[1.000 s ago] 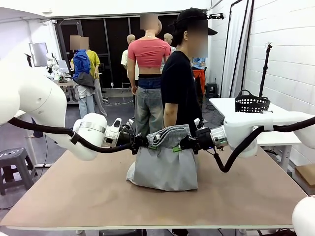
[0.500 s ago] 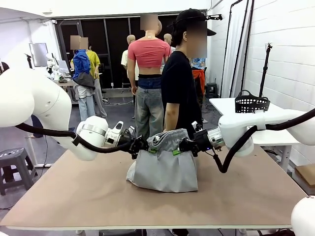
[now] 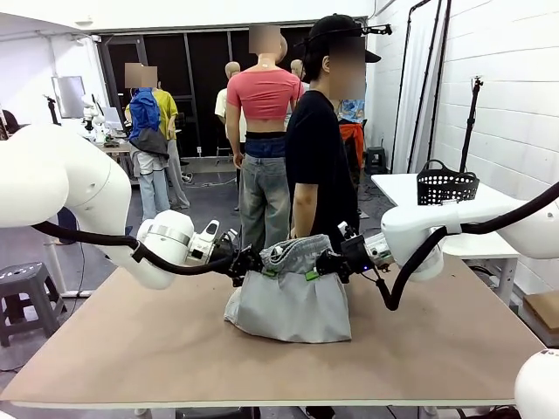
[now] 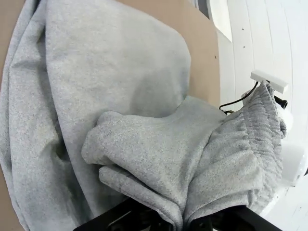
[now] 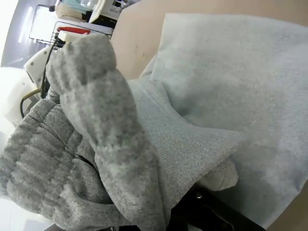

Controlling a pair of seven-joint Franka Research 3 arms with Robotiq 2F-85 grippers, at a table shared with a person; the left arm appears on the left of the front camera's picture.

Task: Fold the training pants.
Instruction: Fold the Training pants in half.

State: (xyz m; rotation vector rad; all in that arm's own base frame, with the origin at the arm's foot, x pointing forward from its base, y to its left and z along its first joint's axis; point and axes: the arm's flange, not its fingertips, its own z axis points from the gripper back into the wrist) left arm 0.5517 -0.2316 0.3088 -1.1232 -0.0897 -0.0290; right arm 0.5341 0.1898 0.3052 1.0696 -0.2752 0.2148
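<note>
The light grey training pants point(image 3: 293, 301) hang in a short curtain over the middle of the brown table point(image 3: 131, 349), their lower part bunched on the tabletop. My left gripper point(image 3: 260, 264) is shut on the left end of the gathered waistband, and my right gripper point(image 3: 316, 264) is shut on its right end. The two stand close together a little above the table. In the left wrist view the waistband point(image 4: 245, 159) bulges just beyond my fingers over the draped fabric point(image 4: 96, 72). The right wrist view has the waistband point(image 5: 82, 139) folded over the cloth point(image 5: 231, 82) below.
A person in a black shirt point(image 3: 319, 153) stands at the far edge of the table, right behind the pants. A black mesh basket point(image 3: 446, 184) sits on a white side table point(image 3: 410, 188) at the back right. Bare tabletop lies on both sides and in front.
Both grippers have come down with the waistband, so the pants hang lower and more fabric rests on the table.
</note>
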